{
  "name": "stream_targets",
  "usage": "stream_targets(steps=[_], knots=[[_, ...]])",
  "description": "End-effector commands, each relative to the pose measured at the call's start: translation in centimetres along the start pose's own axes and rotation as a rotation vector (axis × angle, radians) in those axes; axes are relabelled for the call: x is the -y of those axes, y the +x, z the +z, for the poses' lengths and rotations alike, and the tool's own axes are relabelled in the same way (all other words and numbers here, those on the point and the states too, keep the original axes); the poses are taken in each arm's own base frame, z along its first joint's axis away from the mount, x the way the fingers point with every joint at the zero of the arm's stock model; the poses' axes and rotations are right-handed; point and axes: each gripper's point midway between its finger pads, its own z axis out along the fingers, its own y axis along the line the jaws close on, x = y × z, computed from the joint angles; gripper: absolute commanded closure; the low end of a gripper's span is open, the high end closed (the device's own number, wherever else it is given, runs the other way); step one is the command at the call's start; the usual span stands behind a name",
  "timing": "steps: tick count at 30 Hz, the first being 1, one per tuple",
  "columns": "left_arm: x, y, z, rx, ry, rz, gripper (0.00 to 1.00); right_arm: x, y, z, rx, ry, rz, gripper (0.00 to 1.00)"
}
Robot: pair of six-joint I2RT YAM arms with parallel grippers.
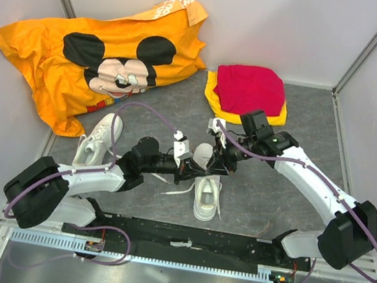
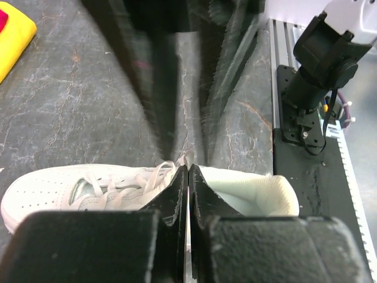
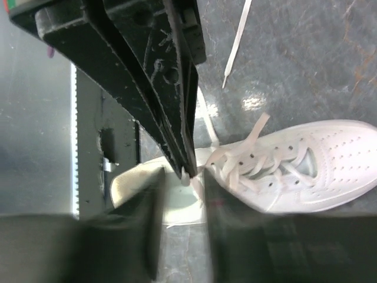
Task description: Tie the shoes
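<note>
One white sneaker (image 1: 207, 191) lies in the middle of the table, heel towards the near edge. The other white sneaker (image 1: 99, 138) lies to the left, untouched. My left gripper (image 1: 188, 166) is shut on a white lace of the middle shoe, just above its tongue; the lace shows as a thin strip between the pads (image 2: 188, 171). My right gripper (image 1: 217, 162) is open, its blurred fingers (image 3: 147, 224) on either side of the left gripper's tip (image 3: 187, 171) over the shoe's opening (image 3: 177, 200). A loose lace end (image 3: 237, 41) lies on the floor.
An orange cartoon-mouse shirt (image 1: 93, 62) lies at the back left. A red cloth (image 1: 249, 86) sits on a yellow one (image 1: 213, 99) at the back. The black mounting rail (image 1: 180, 237) runs along the near edge. Grey walls close in the sides.
</note>
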Motion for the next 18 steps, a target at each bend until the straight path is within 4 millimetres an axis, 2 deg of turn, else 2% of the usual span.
stream_targets(steps=[1,2,5,12,18], knots=[[0.9,-0.6,-0.5,0.003,0.062,0.072,0.98,1.1,-1.8,-1.0,0.051,0.029,0.064,0.48],[0.8,-0.4,-0.6,-0.005,0.068,0.114,0.98,1.5,-2.0,-1.1,0.054,0.035,0.079,0.42],[0.9,0.3,-0.8,-0.031,0.082,0.149,0.98,2.5,-1.8,-1.2,0.045,0.052,0.123,0.40],[1.1,1.1,-0.8,-0.063,0.115,0.195,0.98,4.0,0.4,0.0,-0.049,0.037,0.190,0.49],[1.0,1.1,-0.6,-0.071,0.122,0.207,0.98,5.2,1.5,0.7,-0.109,0.051,0.171,0.50]])
